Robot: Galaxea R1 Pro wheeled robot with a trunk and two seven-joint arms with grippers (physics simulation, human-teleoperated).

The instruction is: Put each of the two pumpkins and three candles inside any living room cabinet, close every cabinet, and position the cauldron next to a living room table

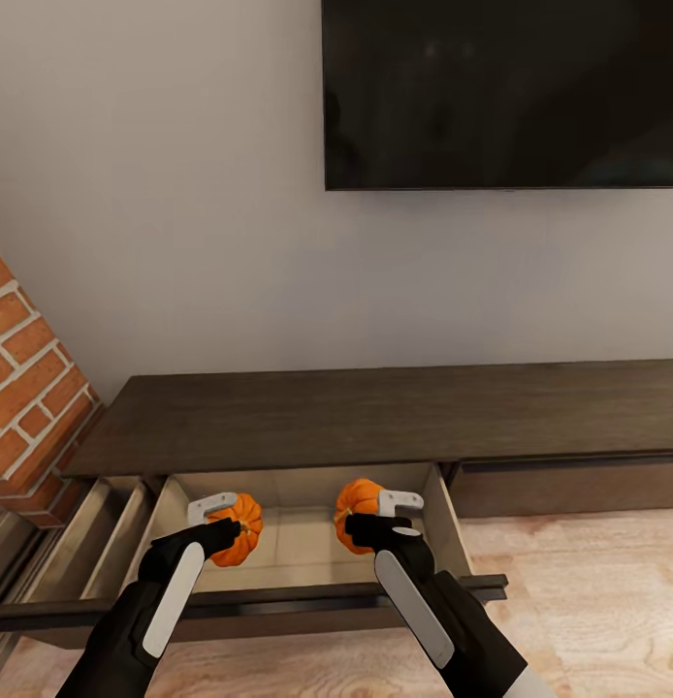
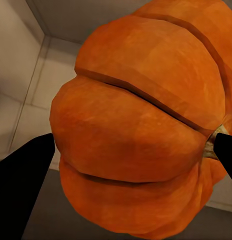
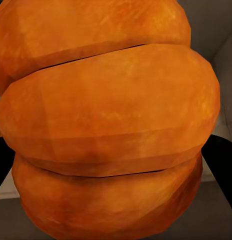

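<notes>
1. Left gripper (image 1: 223,523) pinches 1 small ribbed orange pumpkin (image 1: 239,528) at 7 o'clock, above the long dark-brown wood cabinet's (image 1: 375,417) open beige drawer (image 1: 303,543).
2. Right gripper (image 1: 382,517) pinches another orange pumpkin (image 1: 356,514) at 6 o'clock.

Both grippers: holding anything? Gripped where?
Yes. The left gripper clamps one pumpkin across its ribbed sides, and the right gripper holds the other pumpkin the same way, both over the cabinet's open drawer.
</notes>
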